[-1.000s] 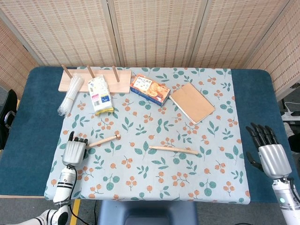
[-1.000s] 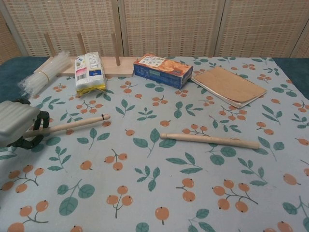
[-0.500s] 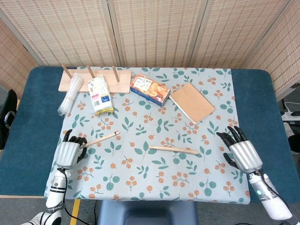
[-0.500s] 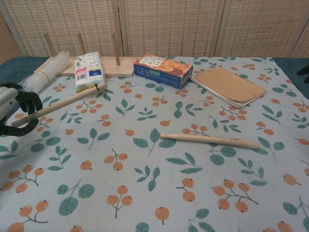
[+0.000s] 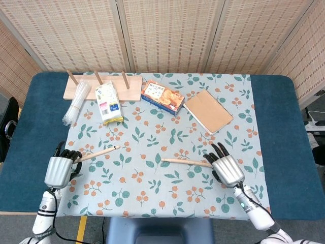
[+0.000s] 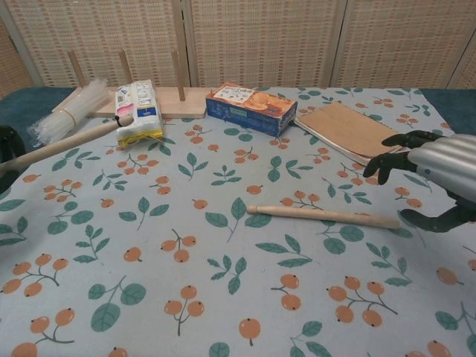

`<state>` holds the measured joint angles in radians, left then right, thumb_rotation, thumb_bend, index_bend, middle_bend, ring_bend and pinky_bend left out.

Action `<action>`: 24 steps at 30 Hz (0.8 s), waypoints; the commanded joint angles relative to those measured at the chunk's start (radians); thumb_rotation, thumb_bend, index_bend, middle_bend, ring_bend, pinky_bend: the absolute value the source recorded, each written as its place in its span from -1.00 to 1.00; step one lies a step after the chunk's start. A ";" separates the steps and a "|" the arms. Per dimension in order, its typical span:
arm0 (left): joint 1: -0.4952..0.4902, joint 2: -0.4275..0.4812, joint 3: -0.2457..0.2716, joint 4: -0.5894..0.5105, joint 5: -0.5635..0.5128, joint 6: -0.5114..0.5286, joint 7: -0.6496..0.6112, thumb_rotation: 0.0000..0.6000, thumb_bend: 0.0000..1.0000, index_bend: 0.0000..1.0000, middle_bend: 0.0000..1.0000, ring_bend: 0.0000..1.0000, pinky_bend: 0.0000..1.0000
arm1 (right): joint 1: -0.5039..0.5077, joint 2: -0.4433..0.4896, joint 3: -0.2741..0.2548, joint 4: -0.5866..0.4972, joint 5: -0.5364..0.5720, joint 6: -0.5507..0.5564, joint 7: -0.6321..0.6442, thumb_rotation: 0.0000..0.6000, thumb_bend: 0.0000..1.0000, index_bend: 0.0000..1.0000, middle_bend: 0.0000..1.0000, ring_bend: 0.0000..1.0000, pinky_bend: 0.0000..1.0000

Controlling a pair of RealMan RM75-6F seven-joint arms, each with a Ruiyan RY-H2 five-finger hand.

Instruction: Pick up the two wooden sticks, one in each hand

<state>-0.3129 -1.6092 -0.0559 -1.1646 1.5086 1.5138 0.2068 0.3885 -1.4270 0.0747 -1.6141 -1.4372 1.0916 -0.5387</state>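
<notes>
My left hand (image 5: 59,168) grips one wooden stick (image 5: 97,152) by its near end and holds it lifted off the cloth; in the chest view that stick (image 6: 63,143) slants up from the left edge, where only a sliver of the hand (image 6: 6,152) shows. The second wooden stick (image 5: 183,162) lies flat on the floral cloth at centre right. My right hand (image 5: 226,169) hovers at that stick's right end with fingers spread, holding nothing. In the chest view the right hand (image 6: 431,178) is over the lying stick's (image 6: 320,216) right tip.
At the back stand a wooden peg board (image 5: 101,86), a bag of clear straws (image 5: 76,103), a snack packet (image 5: 108,102), a blue biscuit box (image 5: 162,95) and a brown notebook (image 5: 207,111). The floral cloth (image 5: 167,198) covers a blue table (image 5: 23,152).
My left hand has drawn back to the left and raised its stick. My right hand has moved left and inward from the table's right side to the lying stick's right end.
</notes>
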 commanded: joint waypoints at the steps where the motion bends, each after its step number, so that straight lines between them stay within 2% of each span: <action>1: 0.005 0.011 -0.003 -0.007 0.003 0.004 -0.002 1.00 0.06 0.64 0.52 -0.12 -0.70 | 0.030 -0.048 0.014 0.023 0.052 -0.034 -0.054 1.00 -0.31 -0.51 -0.41 -0.99 -1.00; 5: 0.013 0.023 -0.005 -0.014 0.004 0.007 -0.010 1.00 0.05 0.64 0.52 -0.10 -0.70 | 0.053 -0.087 0.020 0.054 0.088 -0.052 -0.100 1.00 -0.31 -0.49 -0.36 -0.92 -1.00; 12: 0.020 0.031 -0.012 -0.011 0.005 0.007 -0.026 1.00 0.04 0.63 0.52 -0.11 -0.70 | 0.088 -0.135 0.021 0.098 0.156 -0.084 -0.162 1.00 -0.31 -0.48 -0.36 -0.92 -1.00; 20: 0.024 0.042 -0.017 -0.020 0.013 0.011 -0.037 1.00 0.04 0.63 0.51 -0.11 -0.70 | 0.117 -0.180 0.008 0.139 0.207 -0.100 -0.218 1.00 -0.31 -0.38 -0.29 -0.85 -1.00; 24: 0.026 0.050 -0.016 -0.030 0.026 0.021 -0.029 1.00 0.04 0.63 0.51 -0.11 -0.71 | 0.127 -0.196 -0.003 0.151 0.221 -0.094 -0.254 1.00 -0.31 -0.31 -0.25 -0.78 -0.92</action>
<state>-0.2871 -1.5608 -0.0728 -1.1924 1.5325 1.5321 0.1758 0.5114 -1.6182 0.0761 -1.4663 -1.2203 0.9954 -0.7847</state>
